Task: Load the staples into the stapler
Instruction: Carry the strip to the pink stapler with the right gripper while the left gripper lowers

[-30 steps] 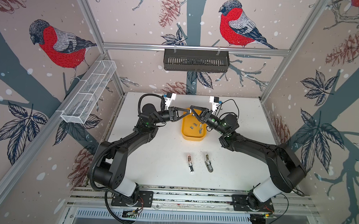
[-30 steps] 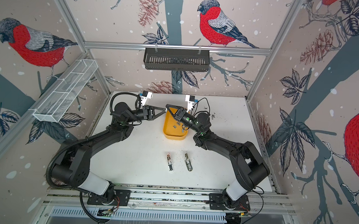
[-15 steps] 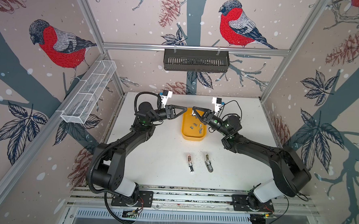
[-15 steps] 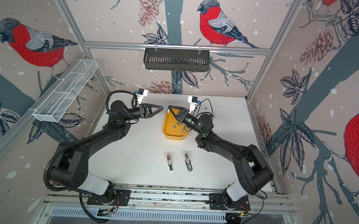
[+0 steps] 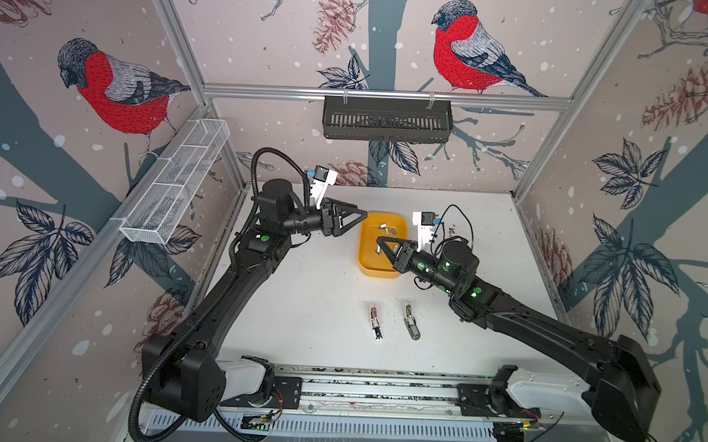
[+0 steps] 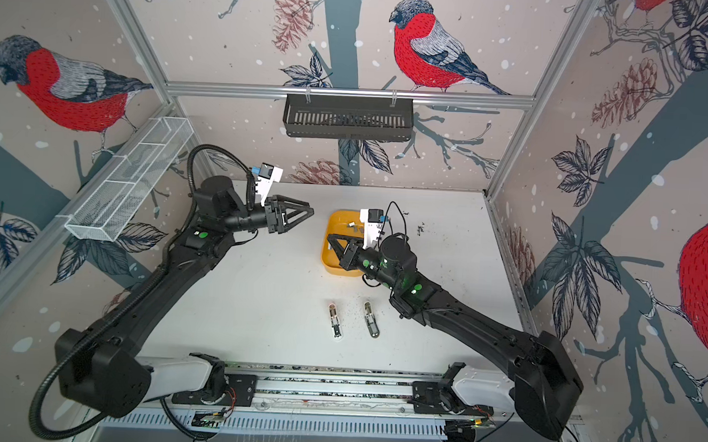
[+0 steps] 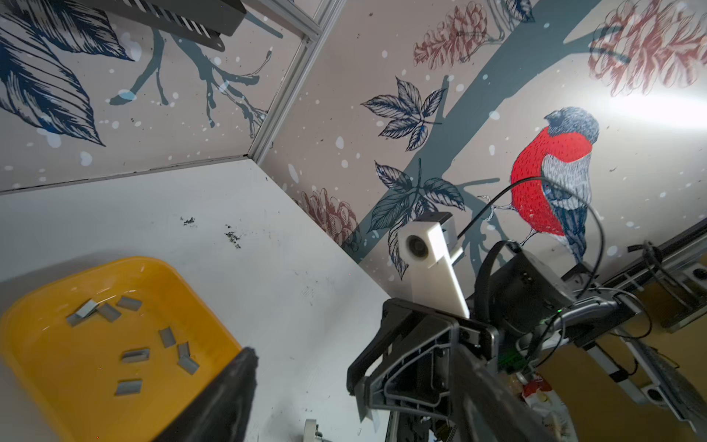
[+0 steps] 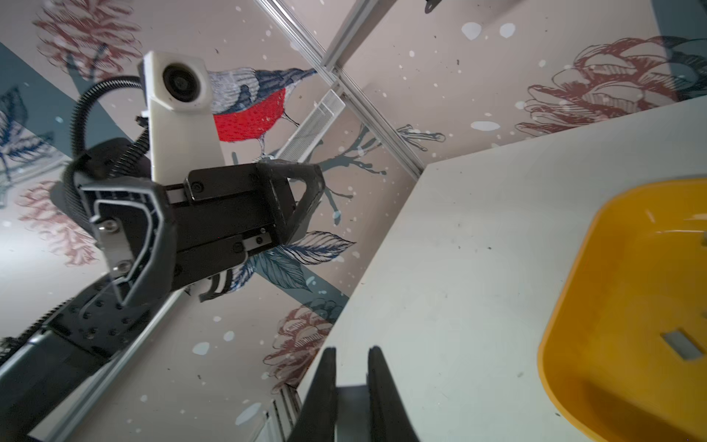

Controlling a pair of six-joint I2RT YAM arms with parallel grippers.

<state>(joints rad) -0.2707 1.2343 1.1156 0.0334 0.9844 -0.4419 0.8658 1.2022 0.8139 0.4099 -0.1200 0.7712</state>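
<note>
Staples (image 7: 134, 354): loose in the yellow tray (image 7: 69, 367).
Right gripper (image 5: 379, 241): over the tray, jaws narrow, seemingly pinching one staple strip (image 8: 352, 405).
Left gripper (image 5: 356, 218): wide, empty, beside the tray.
Stapler (image 5: 376, 322): lies open, well apart from the tray. Carry the strip level, align it with the channel, lower gently.

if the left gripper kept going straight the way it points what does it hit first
Probably the rim of the yellow tray: the left gripper, jaws open, points across its far end. Height is unclear; if it clears the rim, the right gripper looks next.
</note>
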